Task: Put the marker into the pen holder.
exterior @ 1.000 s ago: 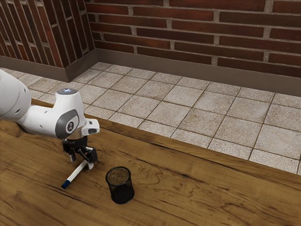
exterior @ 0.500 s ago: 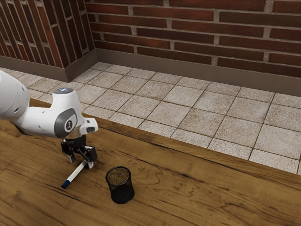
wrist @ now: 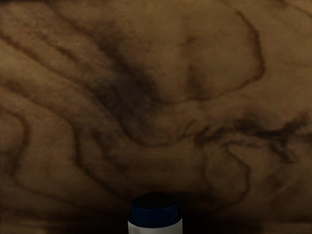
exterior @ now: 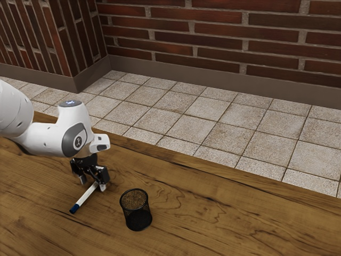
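In the exterior view, the background is formed by a red brick wall, and pale square tiles are laid along its foot. The wooden counter is seen in front of them. From the exterior view's left, 1 white arm is reached out over the counter, and by it 1 black gripper is carried low above the wood. The 2 jaws are spread wide, with a clear gap left between them. On the exterior view's right of the gripper, well apart from it, 1 black mesh pen holder is stood upright on the counter, its round mouth turned up. The marker is found outside the pen holder, at the gripper: its white end is placed between the spread jaws, nearer to 1 of them, and its blue end is pointed away from the gripper, toward the exterior view's lower left. In the wrist view, 1 dark blue marker tip and some white barrel are seen close to the hand
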Robot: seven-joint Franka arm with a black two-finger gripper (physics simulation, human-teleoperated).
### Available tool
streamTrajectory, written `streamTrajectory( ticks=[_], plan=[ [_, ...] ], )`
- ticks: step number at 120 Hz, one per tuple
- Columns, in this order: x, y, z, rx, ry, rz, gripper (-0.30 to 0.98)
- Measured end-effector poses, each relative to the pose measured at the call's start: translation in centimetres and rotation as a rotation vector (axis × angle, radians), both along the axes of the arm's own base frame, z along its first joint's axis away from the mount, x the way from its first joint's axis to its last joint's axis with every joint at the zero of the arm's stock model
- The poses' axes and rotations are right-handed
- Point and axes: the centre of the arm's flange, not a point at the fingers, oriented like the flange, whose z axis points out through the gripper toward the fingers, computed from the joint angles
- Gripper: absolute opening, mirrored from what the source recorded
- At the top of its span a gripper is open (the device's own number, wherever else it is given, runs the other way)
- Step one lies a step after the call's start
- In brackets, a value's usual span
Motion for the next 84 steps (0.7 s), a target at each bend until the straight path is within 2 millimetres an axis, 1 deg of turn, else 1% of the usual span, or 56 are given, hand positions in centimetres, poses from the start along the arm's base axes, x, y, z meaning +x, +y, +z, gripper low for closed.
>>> streamTrajectory(
  ticks=[17, 31, 44, 66, 84],
  plan=[
    [0.2, 0.04, 0.34, 0.005, -0.012, -0.022, 0.57],
    [0.14, 0.07, 0.41, 0.004, -0.014, -0.031, 0.42],
    [0.05, 0.07, 0.28, 0.003, -0.011, -0.038, 0.32],
    [-0.03, 0.15, 0.3, 0.002, -0.011, -0.046, 0.23],
    [-0.07, 0.15, 0.25, 0.001, -0.009, -0.052, 0.19]
  ],
)
